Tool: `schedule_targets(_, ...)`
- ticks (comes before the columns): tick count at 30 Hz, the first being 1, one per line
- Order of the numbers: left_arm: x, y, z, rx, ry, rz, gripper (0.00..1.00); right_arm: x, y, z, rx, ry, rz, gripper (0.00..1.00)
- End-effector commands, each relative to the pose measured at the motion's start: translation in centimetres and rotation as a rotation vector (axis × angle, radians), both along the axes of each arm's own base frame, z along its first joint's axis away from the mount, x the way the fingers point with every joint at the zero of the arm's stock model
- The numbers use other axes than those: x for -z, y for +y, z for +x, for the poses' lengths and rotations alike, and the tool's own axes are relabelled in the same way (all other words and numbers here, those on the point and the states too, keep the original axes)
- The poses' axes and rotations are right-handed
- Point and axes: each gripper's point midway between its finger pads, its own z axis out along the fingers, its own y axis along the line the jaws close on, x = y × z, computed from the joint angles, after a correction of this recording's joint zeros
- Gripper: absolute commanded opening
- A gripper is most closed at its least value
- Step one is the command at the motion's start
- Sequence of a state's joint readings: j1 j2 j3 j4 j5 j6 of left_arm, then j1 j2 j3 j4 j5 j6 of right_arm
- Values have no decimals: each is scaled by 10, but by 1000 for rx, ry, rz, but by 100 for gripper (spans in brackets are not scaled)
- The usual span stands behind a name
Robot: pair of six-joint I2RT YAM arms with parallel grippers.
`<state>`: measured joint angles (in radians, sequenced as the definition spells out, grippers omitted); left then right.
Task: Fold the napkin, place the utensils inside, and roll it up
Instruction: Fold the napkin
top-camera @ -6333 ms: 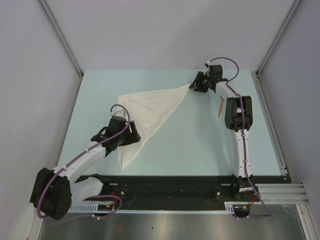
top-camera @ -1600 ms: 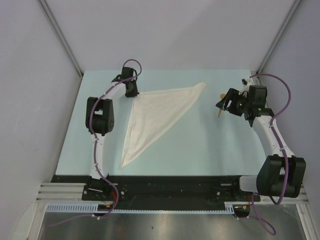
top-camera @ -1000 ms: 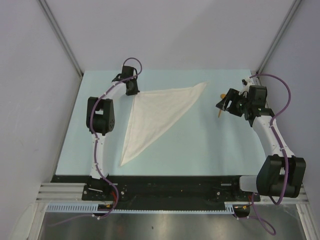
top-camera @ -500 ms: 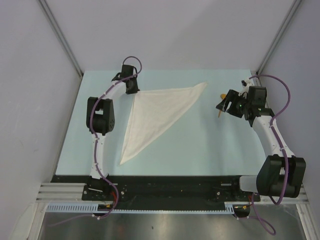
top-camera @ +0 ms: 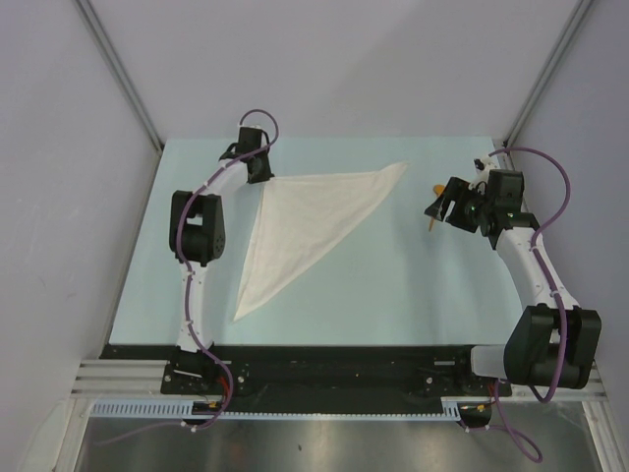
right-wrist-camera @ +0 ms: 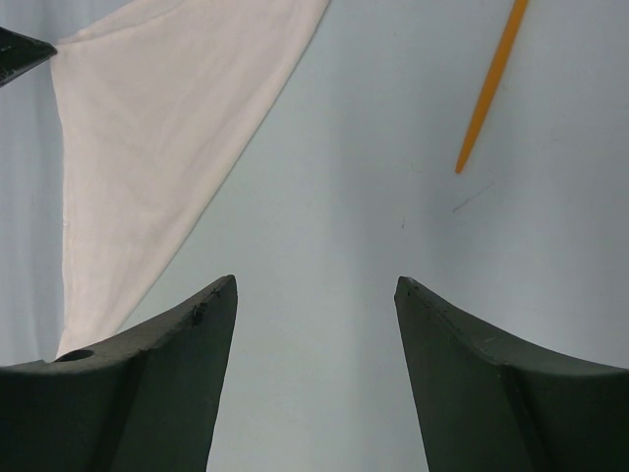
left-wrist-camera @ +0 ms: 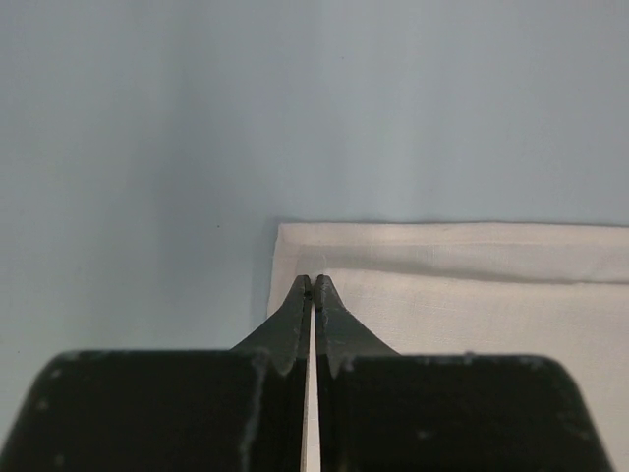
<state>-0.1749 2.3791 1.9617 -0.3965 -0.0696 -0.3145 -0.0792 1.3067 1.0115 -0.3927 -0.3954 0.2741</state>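
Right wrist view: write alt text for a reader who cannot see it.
The open right pincer hangs over a pale blue table, with a folded cream napkin at upper left and an orange spoon handle at upper right.

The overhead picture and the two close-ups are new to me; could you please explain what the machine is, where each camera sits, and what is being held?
These are two robot arms bolted at the near edge of a pale blue table. The overhead picture comes from a fixed camera above and behind them. Each close-up comes from a camera on one wrist, looking past its own two fingers. On the table lie a cream napkin, folded into a triangle, and a small orange spoon. The left gripper is shut at the napkin's far left corner and appears to pinch it. The right gripper is open and holds nothing; the spoon lies just ahead of it.
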Motion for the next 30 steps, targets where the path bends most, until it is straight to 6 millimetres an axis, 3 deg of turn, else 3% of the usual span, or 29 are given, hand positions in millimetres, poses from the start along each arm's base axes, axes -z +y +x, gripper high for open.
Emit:
schedule_targets(1,-52,10,15,-45,-125,-17,0,-7,-5,3,5,-23,-23,71)
schedule_targets(14,-70,6,20,-36,-176,-55,0,-3,-5,3,4,-10,-27,71)
schedule_targets(23,-70,7,23,-43,-176,-56,0,-2,-5,2,2,-4,-28,72)
schedule_targets(30,-91,6,24,-35,-222,-68,0,1,-5,3,-1,3,-29,72)
